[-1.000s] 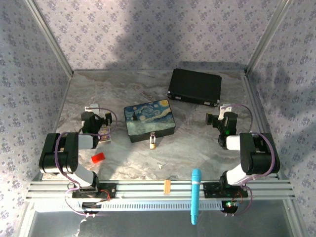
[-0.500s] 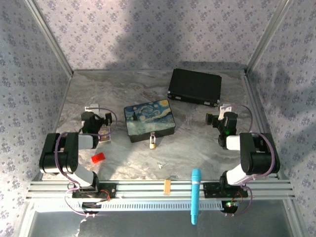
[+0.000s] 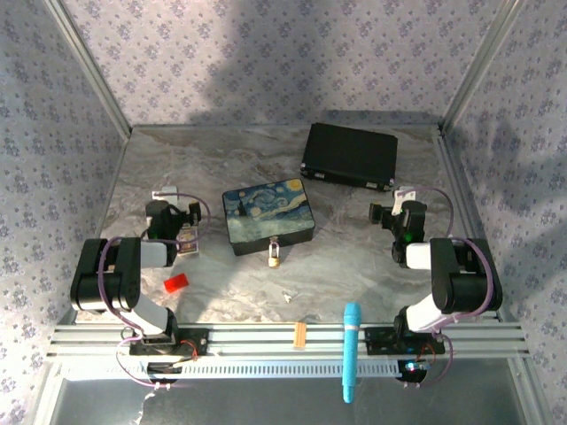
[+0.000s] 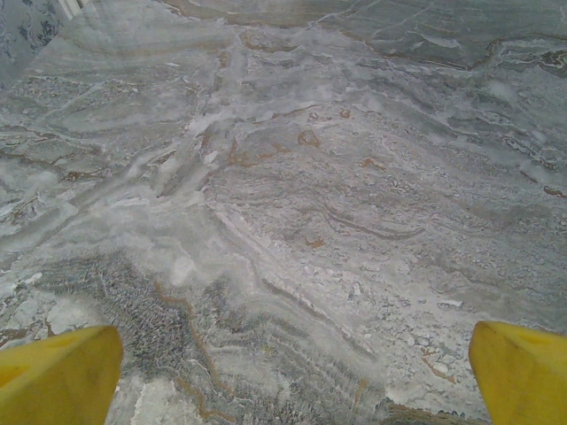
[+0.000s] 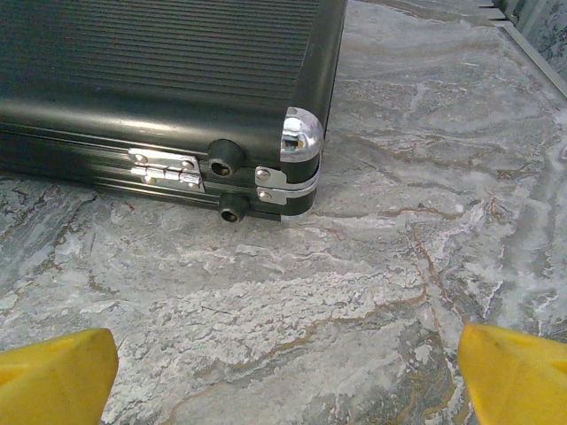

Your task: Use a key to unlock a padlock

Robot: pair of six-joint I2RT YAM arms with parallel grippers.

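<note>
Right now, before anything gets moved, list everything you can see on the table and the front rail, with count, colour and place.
padlock: one, brass body, silver shackle, at the painted box's near side
key: one, silvery, on the table nearer than the padlock
painted box: one, blue and yellow lid, table centre
black case: one, black with silver corners, far right
red tag: one, red, near left
printed card: one, pale, beside the left arm
blue tool: one, light blue, across the near rail
tan strip: one, orange-tan, on the near rail
table: one, grey marble
left gripper: one, yellow fingertips, open over bare marble
right gripper: one, yellow fingertips, open, facing the black case's corner
</note>
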